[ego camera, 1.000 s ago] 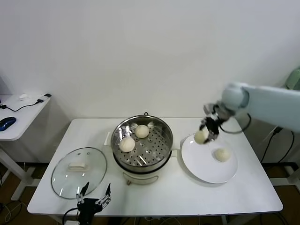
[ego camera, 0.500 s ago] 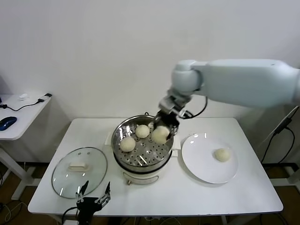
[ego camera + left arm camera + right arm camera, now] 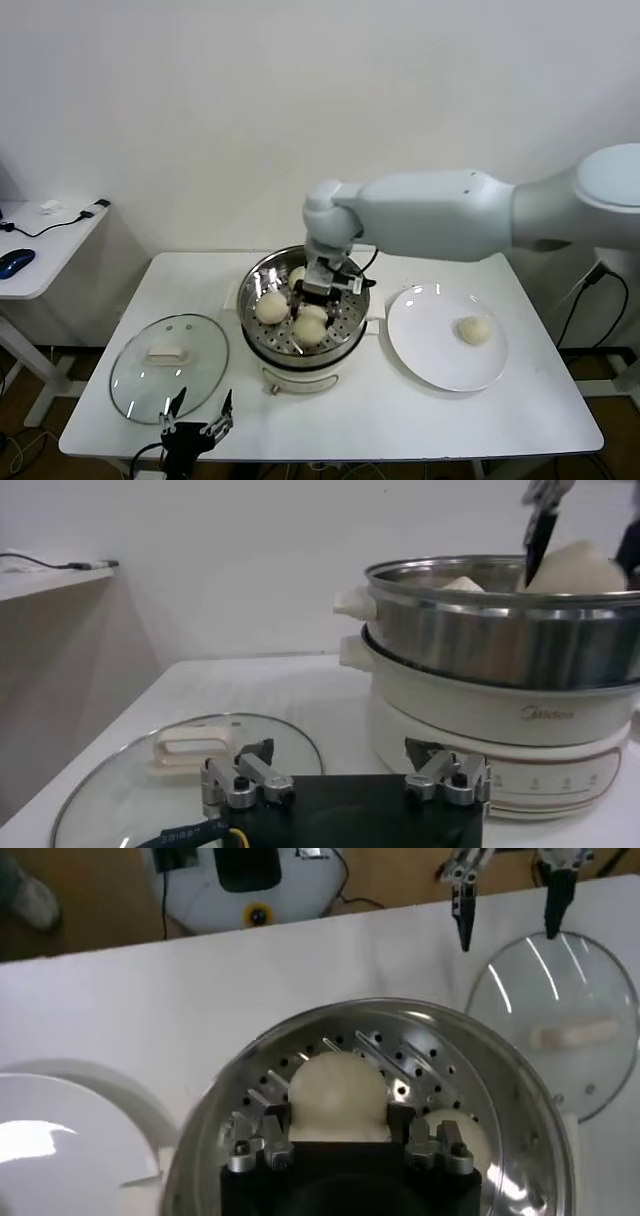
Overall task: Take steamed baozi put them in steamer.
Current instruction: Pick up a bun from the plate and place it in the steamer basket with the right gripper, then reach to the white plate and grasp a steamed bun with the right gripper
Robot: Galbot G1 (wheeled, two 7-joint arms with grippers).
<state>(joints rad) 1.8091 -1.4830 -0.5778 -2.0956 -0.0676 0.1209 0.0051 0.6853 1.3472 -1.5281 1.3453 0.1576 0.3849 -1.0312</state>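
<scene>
Over the steamer (image 3: 303, 310), shiny steel pot with perforated tray on a white base, my right pincer (image 3: 318, 298) pinches a smooth domed bun (image 3: 311, 327) low above the tray. Two more buns (image 3: 271, 307) sit just beside it; a fourth (image 3: 473, 329) lies on the flat white plate (image 3: 430, 360), well apart. My left pincer (image 3: 199, 417), spread wide, idles near the glass lid (image 3: 168, 366). Right wrist view shows both fingers (image 3: 258, 1143) flanking the bun; head view hides that.

Robot test lab — mock kitchen bench.
Bare white wall (image 3: 200, 100), plain white table (image 3: 520, 400) with electric steamer (image 3: 305, 345); side desk (image 3: 40, 250) holds a mouse (image 3: 15, 263) and cable — no real kitchen fittings.
</scene>
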